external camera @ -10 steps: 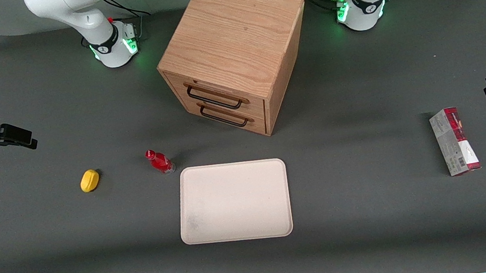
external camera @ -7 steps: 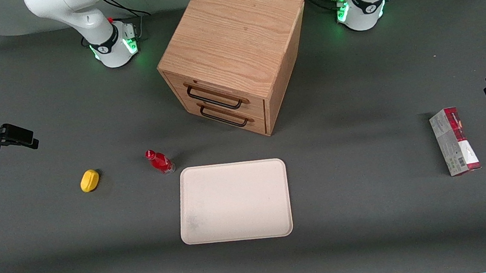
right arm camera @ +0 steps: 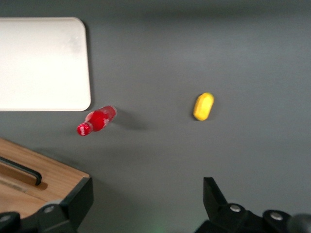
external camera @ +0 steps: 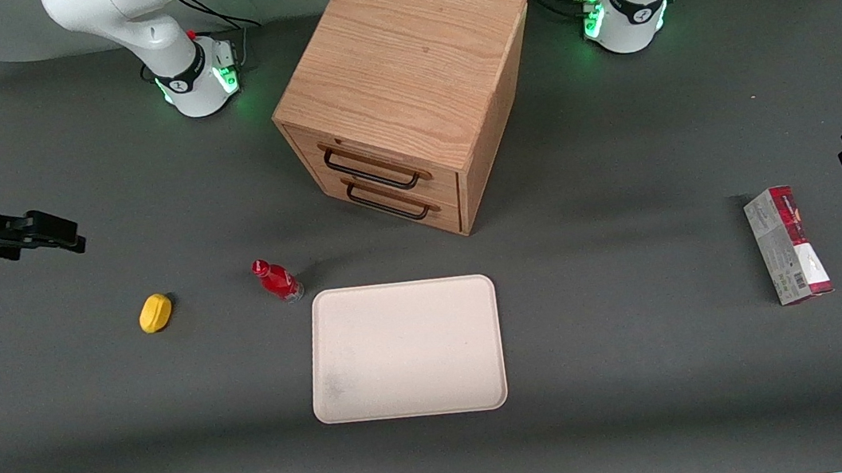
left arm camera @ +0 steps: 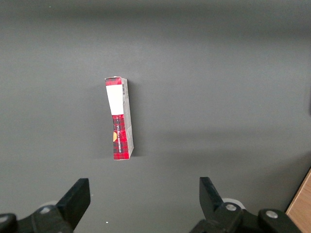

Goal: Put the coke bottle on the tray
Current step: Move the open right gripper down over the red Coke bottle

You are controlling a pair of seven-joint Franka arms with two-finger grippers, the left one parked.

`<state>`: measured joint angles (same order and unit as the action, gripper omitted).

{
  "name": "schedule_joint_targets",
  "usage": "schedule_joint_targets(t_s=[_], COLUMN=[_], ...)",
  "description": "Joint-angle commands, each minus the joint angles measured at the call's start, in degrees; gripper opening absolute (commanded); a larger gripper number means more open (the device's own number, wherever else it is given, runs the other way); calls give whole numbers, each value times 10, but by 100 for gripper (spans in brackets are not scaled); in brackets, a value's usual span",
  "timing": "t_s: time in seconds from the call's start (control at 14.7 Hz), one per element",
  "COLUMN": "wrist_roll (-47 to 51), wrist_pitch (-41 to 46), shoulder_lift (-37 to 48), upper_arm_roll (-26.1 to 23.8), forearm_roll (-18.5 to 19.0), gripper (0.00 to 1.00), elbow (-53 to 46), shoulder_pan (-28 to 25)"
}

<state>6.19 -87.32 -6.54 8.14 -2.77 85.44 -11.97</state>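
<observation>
The coke bottle is a tiny red bottle with a red cap and clear base, lying on the dark table just off a corner of the tray, a flat pale beige rectangle. In the right wrist view the bottle sits beside the tray. My gripper hovers high above the table at the working arm's end, well away from the bottle. Its fingers are wide apart and empty.
A yellow lemon-like lump lies beside the bottle, toward the working arm's end. A wooden two-drawer cabinet stands farther from the camera than the tray. A red-and-grey carton lies toward the parked arm's end.
My gripper has shifted a little toward the middle of the table. The bottle, tray and other things have not moved.
</observation>
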Motion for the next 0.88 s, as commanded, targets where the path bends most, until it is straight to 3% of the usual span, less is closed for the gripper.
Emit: schedule_joint_targets(t_s=[0.0,0.27,0.82], wrist_roll=[75,113,152], wrist_pitch=[-84,-210,-454], shoulder_lift=[4,4,1], upper_arm_roll=[-41,-96,-133], forearm_roll=[-21,-20,-12], gripper=[100,100,100], elbow=[65,162,349], shoulder_pan=[-7,-8,-24])
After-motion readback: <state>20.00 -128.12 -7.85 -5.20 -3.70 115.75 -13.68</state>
